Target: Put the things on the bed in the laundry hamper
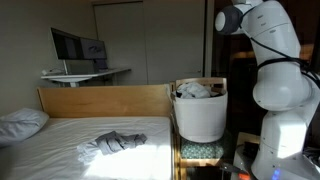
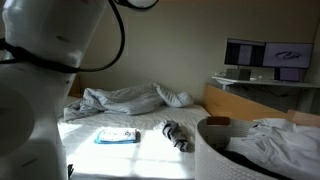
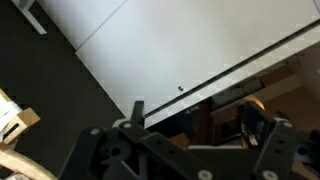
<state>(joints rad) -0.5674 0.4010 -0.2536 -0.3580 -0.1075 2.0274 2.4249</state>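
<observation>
At three o'clock, beside the bed, the laundry hamper is already holding laundry while a grey garment is lying mid-mattress. The gripper is pointing away, fingers spread wide, empty; next comes reaching toward nine o'clock.

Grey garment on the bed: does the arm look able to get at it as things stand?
Probably yes. The grey garment lies uncovered on the mattress, nothing on top of it. The arm stands raised beside the hamper, which sits off to one side, so the way is open.
</observation>
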